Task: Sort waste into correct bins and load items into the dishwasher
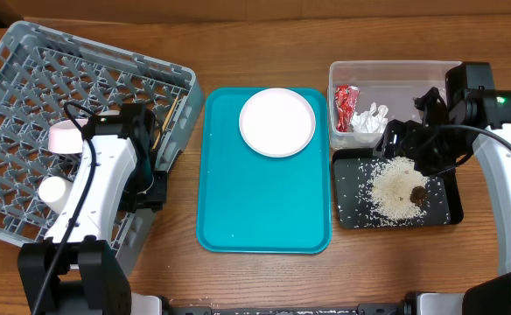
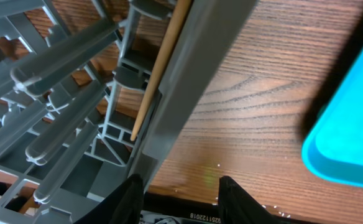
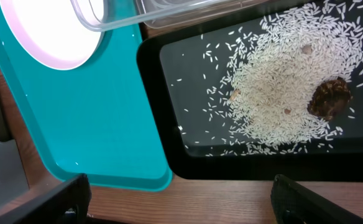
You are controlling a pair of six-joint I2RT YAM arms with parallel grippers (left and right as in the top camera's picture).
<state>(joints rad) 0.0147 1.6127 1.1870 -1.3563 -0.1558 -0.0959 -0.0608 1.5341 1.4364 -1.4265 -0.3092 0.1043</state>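
The grey dish rack point(image 1: 28, 79) stands at the left and holds a pink bowl point(image 1: 66, 137) and a white cup point(image 1: 52, 189). A wooden chopstick point(image 2: 160, 68) lies inside the rack's right wall point(image 2: 188, 81). My left gripper point(image 1: 153, 179) point(image 2: 181, 202) is partly closed and empty over that wall. The white plate point(image 1: 277, 122) sits on the teal tray point(image 1: 264, 210). The clear tub point(image 1: 413, 72) holds the red-and-white wrapper point(image 1: 343, 107) and white tissue point(image 1: 371, 120). The black tray point(image 1: 352, 206) point(image 3: 169, 112) holds rice point(image 3: 281, 81) and the brown lump point(image 3: 330, 98). My right gripper point(image 1: 404, 144) point(image 3: 181, 205) is open and empty above it.
The teal tray point(image 3: 76, 124) lies between the rack and the black tray, and its corner shows in the left wrist view point(image 2: 349, 137). Bare wooden table point(image 2: 262, 112) separates rack and teal tray. A few rice grains lie on the table near the left fingers.
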